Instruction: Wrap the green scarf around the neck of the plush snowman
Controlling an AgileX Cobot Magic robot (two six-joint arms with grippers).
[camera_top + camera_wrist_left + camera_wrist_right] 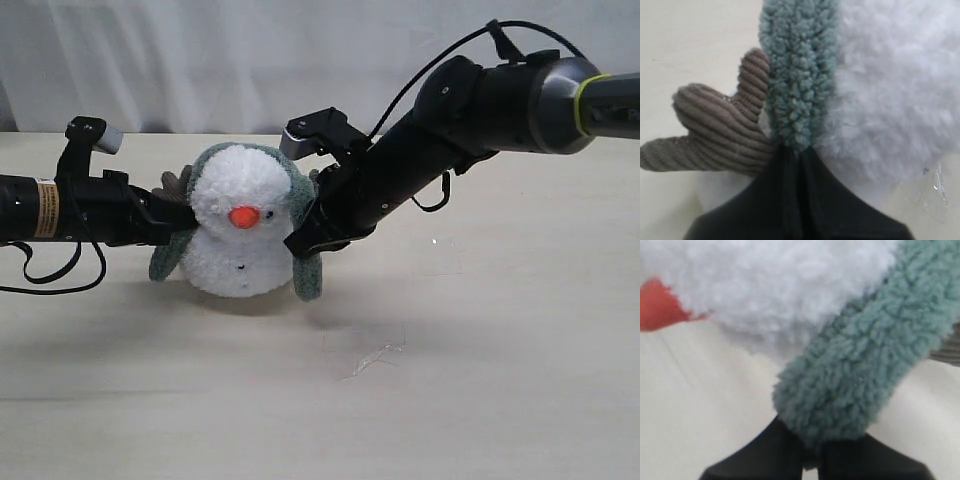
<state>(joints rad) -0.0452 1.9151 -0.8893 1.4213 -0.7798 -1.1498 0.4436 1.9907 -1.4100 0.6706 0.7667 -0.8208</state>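
Shows the plush snowman (238, 250) upright on the pale table (480, 390), orange nose (244, 216) toward the exterior camera. Finds the green scarf (292, 185) arched over the crown of the head and down both cheeks, above the snowman's neck (236, 233), with one rounded end hanging beside the body on each side. Puts the left gripper (792, 152) in from the left, jaws pressed together on the scarf strip at the side of the head, just beside a brown ribbed branch arm (715, 135). Puts the right gripper (810, 447) in from the right, jaws likewise clamped on the scarf, a little above its hanging end. Buries both pinch points, in the exterior view, behind fleece and black housings, and makes them plain only in the wrist views. Crops both robot arms at the frame edges. Hides the sides of the neck crease behind scarf and grippers. Leaves a thin pale wisp (375, 360) on the table in front too faint to identify.
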